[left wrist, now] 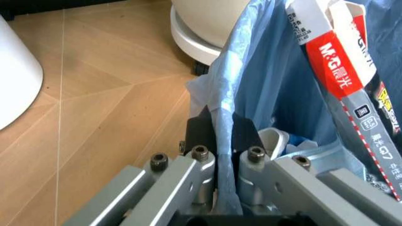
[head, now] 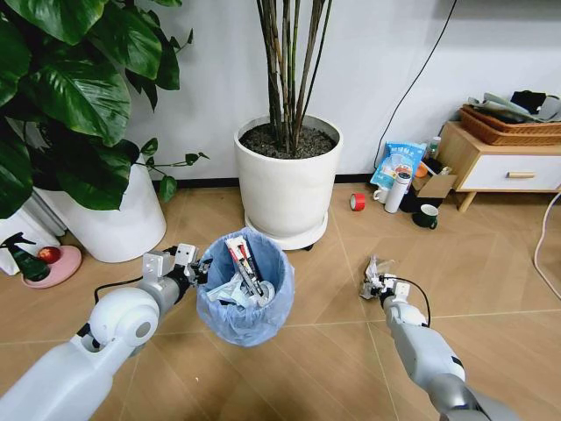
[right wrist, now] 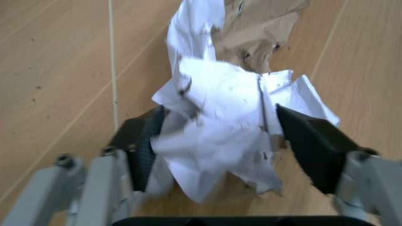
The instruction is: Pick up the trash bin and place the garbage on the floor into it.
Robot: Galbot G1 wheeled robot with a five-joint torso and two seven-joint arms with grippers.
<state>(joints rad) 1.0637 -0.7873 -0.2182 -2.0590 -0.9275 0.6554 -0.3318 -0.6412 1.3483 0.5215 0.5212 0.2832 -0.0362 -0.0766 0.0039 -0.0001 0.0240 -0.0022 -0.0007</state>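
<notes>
- Pinching the trash bin (head: 244, 285) by its bag rim, our left gripper (left wrist: 223, 141) holds it.
- Our right gripper (right wrist: 220, 141) is closing around a crumpled paper wad (right wrist: 220, 127) on the floor (head: 333, 289).

The trash bin (head: 244, 303) was lined with thin, crinkly light-blue plastic film, faintly glossy. Printed card packaging (left wrist: 342, 70) with a smooth red-and-white surface was seen inside it. The crumpled paper wad (right wrist: 229, 127) was matt white, creased and rough-edged. The left gripper (left wrist: 217, 150) and right gripper (right wrist: 232, 141) were built of brushed grey metal with matt black pads. The floor (head: 333, 289) was laid in smooth, light wood-look boards. The large pot (head: 288, 184) was finished in smooth, glossy white.
</notes>
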